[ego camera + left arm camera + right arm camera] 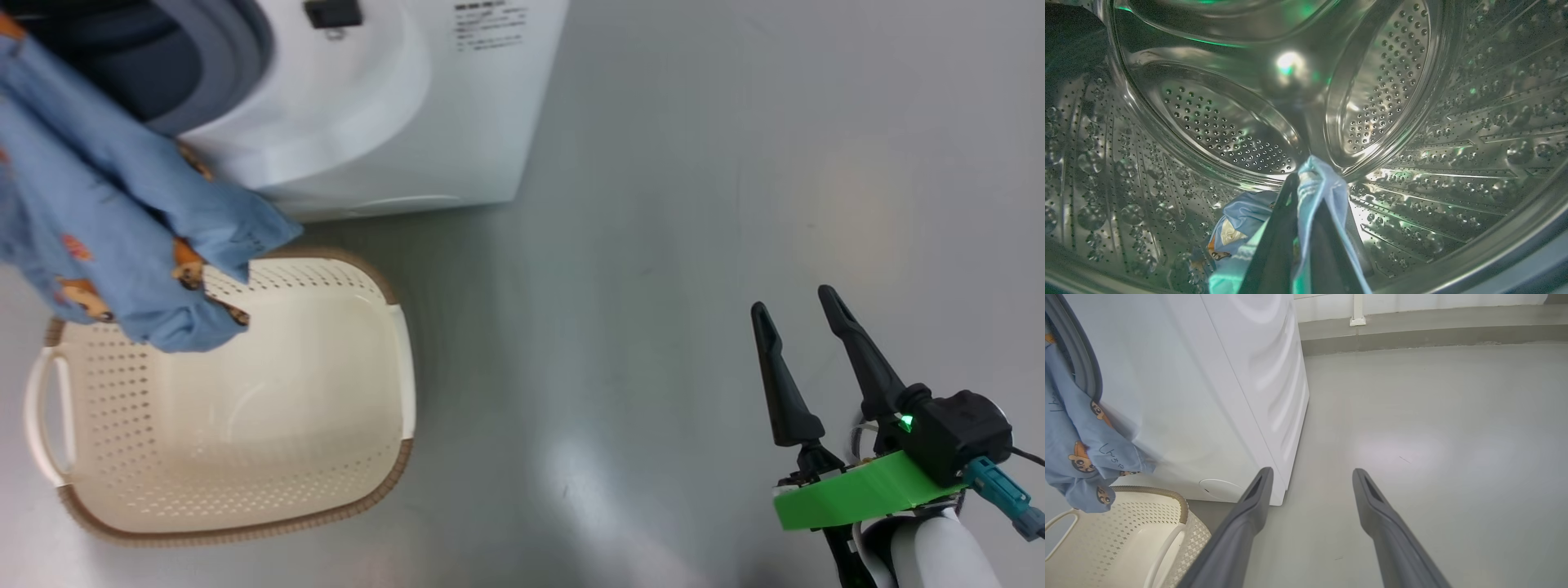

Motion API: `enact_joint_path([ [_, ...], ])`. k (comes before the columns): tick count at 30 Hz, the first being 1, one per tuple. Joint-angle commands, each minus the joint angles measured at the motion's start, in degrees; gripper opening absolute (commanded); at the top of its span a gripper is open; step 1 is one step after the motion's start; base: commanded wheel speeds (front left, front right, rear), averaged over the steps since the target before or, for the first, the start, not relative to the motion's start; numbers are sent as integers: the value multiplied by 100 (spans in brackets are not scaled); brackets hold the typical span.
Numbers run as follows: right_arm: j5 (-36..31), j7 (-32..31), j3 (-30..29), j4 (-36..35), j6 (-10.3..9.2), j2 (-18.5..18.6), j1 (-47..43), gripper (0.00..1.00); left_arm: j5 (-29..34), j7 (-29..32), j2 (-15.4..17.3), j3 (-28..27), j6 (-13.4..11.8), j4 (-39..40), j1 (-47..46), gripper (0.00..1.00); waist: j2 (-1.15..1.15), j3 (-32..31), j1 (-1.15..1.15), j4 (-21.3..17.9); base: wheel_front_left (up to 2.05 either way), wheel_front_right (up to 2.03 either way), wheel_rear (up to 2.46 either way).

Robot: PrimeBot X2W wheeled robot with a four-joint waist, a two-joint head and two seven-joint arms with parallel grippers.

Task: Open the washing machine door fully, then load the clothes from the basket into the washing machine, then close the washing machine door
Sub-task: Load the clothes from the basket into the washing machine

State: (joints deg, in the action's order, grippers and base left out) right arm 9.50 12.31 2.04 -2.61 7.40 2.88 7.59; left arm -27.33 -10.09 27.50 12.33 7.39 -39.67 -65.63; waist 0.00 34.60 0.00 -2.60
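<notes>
**Left gripper [1304,183] shut tight on the clothes [1241,216] inside the drum [1208,122]; right gripper [793,300] spread wide, holding nothing**

Dark fingers rise from the bottom centre of the left wrist view, pressed together on a fold of light-blue fabric, with more of it bunched at lower left on the perforated steel.

In the head view, the rest of the clothes hang across the upper left, spilling from the machine's mouth over the grey-blue gasket [237,49] and overlapping the far rim of the basket [245,535] at lower left. Orange-brown cartoon figures dot the cloth. In the right wrist view small dark handwritten characters sit beside them, too small to read.

At top centre stands the washing machine [392,106], with a black latch [332,12] and a block of grey printed text [490,28] that cannot be read.

At lower right, the right gripper hovers over bare grey floor [694,204], its two fingers well apart and touching nothing.
</notes>
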Motion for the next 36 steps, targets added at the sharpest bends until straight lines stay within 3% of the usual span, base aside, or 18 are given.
enact_joint_path([
  [1,-16,60,179,-85,9,0,31,100,-92,-11,427,-66,9,-38,-254,0,0,248,0,-199,0,0,0],
  [9,-42,121,307,-51,9,0,168,100,-273,-197,629,435,9,-844,-1246,0,0,508,0,-314,0,0,0],
  [16,-54,159,410,-10,9,0,234,100,-313,-395,593,693,10,-1361,-1888,0,0,643,0,-379,0,0,0],
  [36,-31,222,487,101,9,-1,413,100,-351,-489,476,1261,10,-1979,-2371,0,0,840,0,-420,0,0,0],
])
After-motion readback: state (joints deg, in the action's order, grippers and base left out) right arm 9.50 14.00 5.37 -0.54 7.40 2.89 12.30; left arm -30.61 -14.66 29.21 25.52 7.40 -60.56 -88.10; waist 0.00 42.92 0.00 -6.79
